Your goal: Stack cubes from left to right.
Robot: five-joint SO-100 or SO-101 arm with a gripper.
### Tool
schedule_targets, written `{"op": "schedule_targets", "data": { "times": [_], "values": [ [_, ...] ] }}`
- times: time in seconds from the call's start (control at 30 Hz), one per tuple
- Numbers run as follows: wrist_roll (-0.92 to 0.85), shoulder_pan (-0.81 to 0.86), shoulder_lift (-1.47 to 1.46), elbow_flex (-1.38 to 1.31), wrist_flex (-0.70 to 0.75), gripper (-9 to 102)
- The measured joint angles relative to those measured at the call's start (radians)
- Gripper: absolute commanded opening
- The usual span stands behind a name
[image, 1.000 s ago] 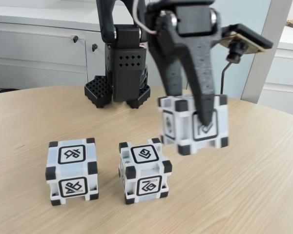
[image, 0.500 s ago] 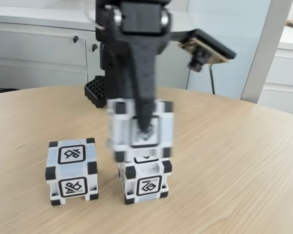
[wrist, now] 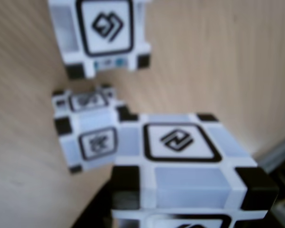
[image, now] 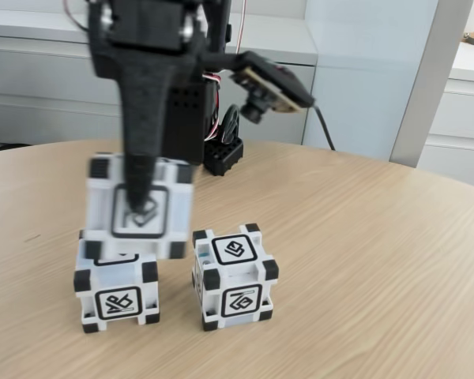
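black end effector (image: 137, 207) clenched on held cube (image: 138, 205) | above left cube (image: 117, 298) | wood-grain table (image: 379, 260)

My arm stands in the upper left of the fixed view, black and reaching straight down. My gripper (image: 139, 212) points downward, its fingers (image: 144, 150) clamped on a cube (image: 139, 207) and holding it in the air. My wrist camera (image: 262, 93) juts out to the right, toward upper centre.

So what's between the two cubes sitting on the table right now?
Just bare table. The fixed view shows a narrow gap of wood between the left cube and the right cube.
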Motion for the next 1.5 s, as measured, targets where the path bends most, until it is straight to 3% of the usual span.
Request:
{"op": "schedule_targets", "data": {
  "times": [0.3,0.63,1.4,1.5],
  "values": [
    [-0.018,0.043,0.0,0.0,0.011,0],
    [0.005,0.048,0.0,0.0,0.186,0],
    [-0.054,0.146,0.0,0.0,0.187,0],
    [-0.054,0.146,0.0,0.0,0.189,6]
  ]
}}
